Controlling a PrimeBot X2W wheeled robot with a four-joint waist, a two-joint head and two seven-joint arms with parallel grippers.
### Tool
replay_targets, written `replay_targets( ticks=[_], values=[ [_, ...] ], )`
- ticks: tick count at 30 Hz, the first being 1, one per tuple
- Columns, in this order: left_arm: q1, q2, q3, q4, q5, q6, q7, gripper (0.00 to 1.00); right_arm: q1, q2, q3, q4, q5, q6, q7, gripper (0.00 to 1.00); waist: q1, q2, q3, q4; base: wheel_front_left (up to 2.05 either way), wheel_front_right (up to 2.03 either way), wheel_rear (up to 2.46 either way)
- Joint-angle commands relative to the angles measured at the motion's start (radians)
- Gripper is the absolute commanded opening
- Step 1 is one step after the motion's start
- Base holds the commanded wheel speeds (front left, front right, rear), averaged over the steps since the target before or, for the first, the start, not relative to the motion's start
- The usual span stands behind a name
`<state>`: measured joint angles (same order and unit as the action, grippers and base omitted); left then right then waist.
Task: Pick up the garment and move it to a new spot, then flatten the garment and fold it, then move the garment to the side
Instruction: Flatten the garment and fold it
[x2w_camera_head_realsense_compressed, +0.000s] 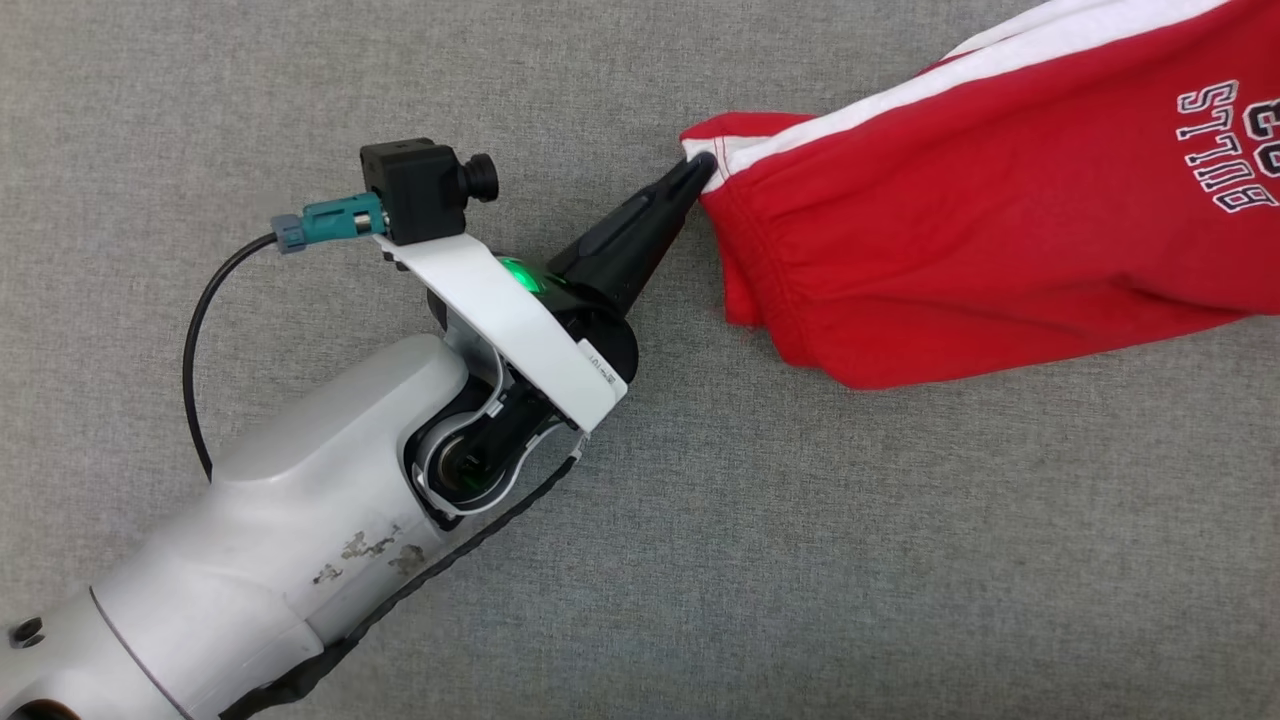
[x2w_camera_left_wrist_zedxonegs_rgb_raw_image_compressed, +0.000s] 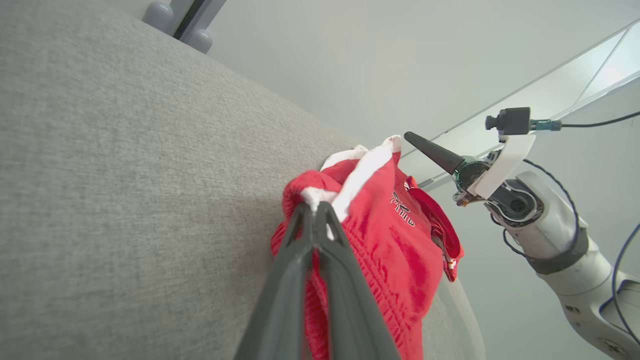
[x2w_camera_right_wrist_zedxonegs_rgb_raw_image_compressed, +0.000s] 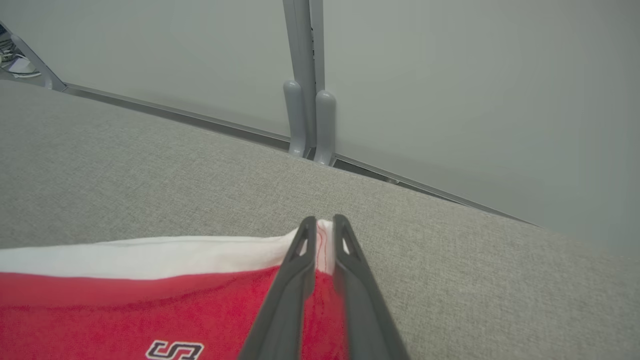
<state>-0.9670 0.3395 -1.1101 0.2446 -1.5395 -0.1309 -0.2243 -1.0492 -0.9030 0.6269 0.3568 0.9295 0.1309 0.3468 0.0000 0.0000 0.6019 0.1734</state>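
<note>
Head view: the garment (x2w_camera_head_realsense_compressed: 1000, 200) is stretched over the worktop (x2w_camera_head_realsense_compressed: 700, 560), hem corners pinched in the left claw (x2w_camera_head_realsense_compressed: 703, 165) and right claw (x2w_camera_right_wrist_zedxonegs_rgb_raw_image_compressed: 325, 223), so flattening is judged underway, folding and moving aside undone

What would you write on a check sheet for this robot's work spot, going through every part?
Surface: grey fabric surface, flat.
Job's things: red garment with white stripe and lettering, lying on it.
Clutter: nothing seen.
Grippers: left gripper jaws shut on a garment corner; right gripper jaws almost closed, white edge between them.
Cables: black cable loops off the left wrist.
Surroundings: pale wall, grey post.
</note>
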Motion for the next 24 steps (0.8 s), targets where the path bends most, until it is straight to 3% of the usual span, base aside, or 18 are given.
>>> replay_targets(
  ticks=[1,7,10,14,18,19,24],
  values=[
    [-0.001,0.011,0.001,0.027,0.013,0.001,-0.005,1.0,-0.022,0.003,0.011,0.006,-0.008,-0.001,-0.039,1.0,0.0,0.0,0.0,-0.001,0.0,0.0,0.0],
    [0.023,0.009,0.011,0.079,0.05,0.001,-0.027,1.0,0.011,0.006,0.051,-0.005,0.003,-0.001,-0.283,1.0,0.0,0.0,-0.037,-0.009,0.0,0.0,0.0],
    [0.053,0.021,0.056,0.131,0.146,0.007,-0.039,1.0,0.082,0.006,0.072,-0.021,0.031,-0.001,-0.396,1.0,0.0,0.0,-0.078,-0.021,0.0,0.0,0.0],
    [0.201,-0.013,0.325,0.092,0.443,0.116,-0.039,1.0,0.219,0.02,0.092,-0.048,0.08,-0.001,-0.514,1.0,0.0,0.0,-0.139,-0.044,0.0,0.0,0.0],
    [0.42,-0.08,0.566,-0.074,0.756,0.231,-0.04,1.0,0.339,0.054,0.099,-0.037,0.08,-0.001,-0.582,1.0,0.0,0.0,-0.199,-0.066,0.0,0.0,0.0],
    [0.532,-0.12,0.632,-0.148,0.886,0.267,-0.04,1.0,0.39,0.082,0.088,-0.019,0.078,-0.001,-0.598,1.0,0.0,0.0,-0.227,-0.069,0.0,0.0,0.0],
    [0.744,-0.21,0.687,-0.289,1.186,0.314,-0.04,1.0,0.467,0.135,0.036,0.079,0.073,0.0,-0.61,1.0,0.0,0.0,-0.281,-0.04,0.0,0.0,0.0]
  ],
)
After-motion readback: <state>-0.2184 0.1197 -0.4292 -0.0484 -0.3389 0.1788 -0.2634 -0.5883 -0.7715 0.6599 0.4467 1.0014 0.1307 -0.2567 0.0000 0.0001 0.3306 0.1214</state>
